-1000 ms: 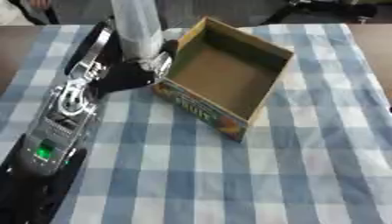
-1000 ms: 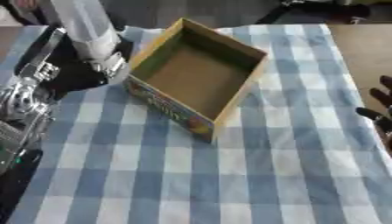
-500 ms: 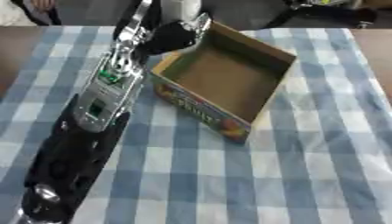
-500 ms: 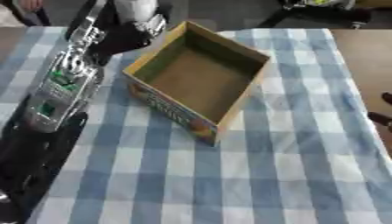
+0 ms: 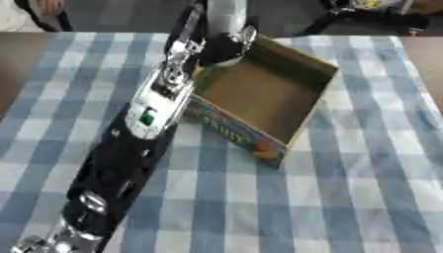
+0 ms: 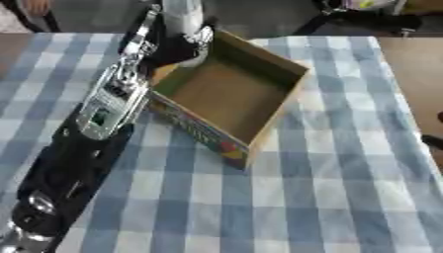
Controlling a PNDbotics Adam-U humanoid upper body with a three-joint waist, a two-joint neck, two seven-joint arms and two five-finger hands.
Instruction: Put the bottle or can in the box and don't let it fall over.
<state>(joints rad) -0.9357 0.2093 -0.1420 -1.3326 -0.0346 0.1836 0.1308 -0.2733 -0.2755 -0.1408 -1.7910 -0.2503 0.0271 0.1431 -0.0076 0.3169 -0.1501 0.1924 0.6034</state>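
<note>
At the far left corner of the box (image 5: pixel 264 96): left hand (image 5: pixel 221 49), black, fingers curled round a pale grey bottle (image 5: pixel 225 15). The bottle stands upright, held above the box's far left rim; its top runs out of view, and whether its base touches the box cannot be told.

Box: open cardboard, brown inside, coloured print on its near outer wall, lying askew on the bench (image 5: pixel 363 197). Nothing rests on its floor.

Left of the box: left arm (image 5: pixel 138 128), black and silver with a small green light, running from the near left corner of the view up to the hand, alongside the box's left wall.

Under the box: blue-and-white checked cloth (image 6: pixel 329 188) covering the bench.

Well to the right of the box: a dark shape (image 6: pixel 435 141) at the right edge of the right eye view, seemingly part of the right hand; its fingers cannot be made out.
</note>
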